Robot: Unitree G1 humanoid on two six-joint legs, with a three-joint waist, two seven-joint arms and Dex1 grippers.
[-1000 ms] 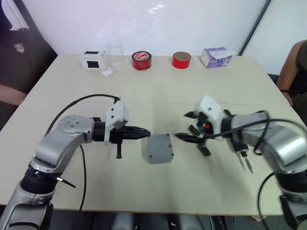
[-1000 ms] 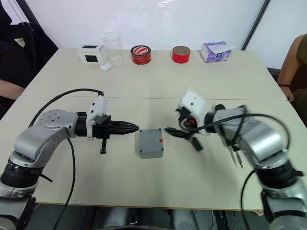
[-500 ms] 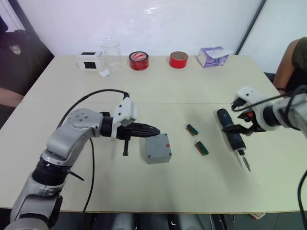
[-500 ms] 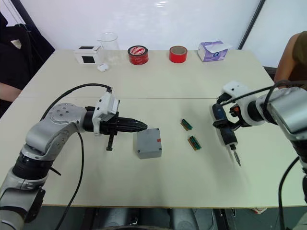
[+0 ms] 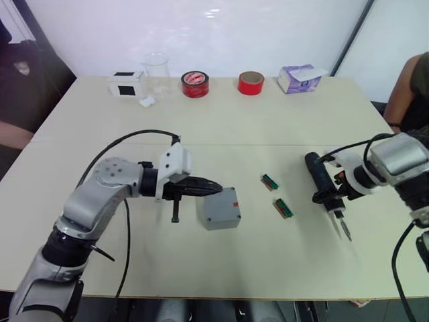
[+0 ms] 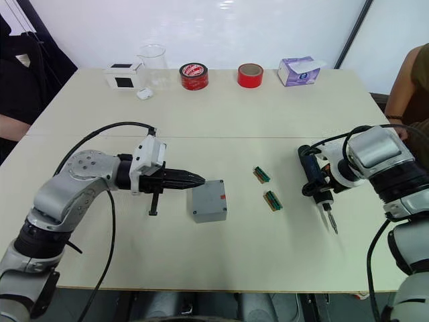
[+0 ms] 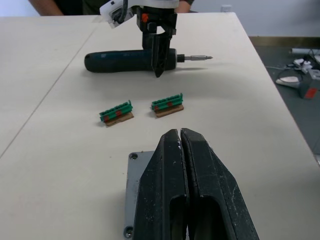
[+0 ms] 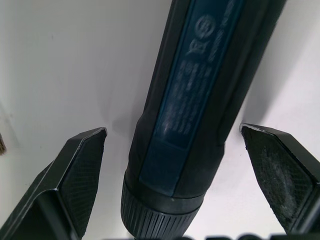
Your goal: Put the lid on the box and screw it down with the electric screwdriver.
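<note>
The box point(image 5: 221, 208) lies near the middle of the bench point(image 5: 221, 121) with the lid point(image 7: 131, 185) already on top, its screw holes visible at the corners in the left wrist view, so the closing step seems done and the screwing is what remains. The left gripper point(image 5: 213, 188) has its two fingers pressed together, holding nothing, and its tip hovers in the air above the box; I judge it is waiting there to steady the box against sliding while a screw is driven. The electric screwdriver point(image 5: 323, 187) lies flat on the bench, well apart from the box at about 3 o'clock, with its bit pointing toward the robot. The right gripper point(image 8: 175, 165) is spread wide, one finger on each side of the tool's body and not yet touching it, which looks like the approach for a grasp near the bit end. Two small green connector pieces point(image 5: 276, 194) lie between the box and the tool, so a carry should pass above them.
</note>
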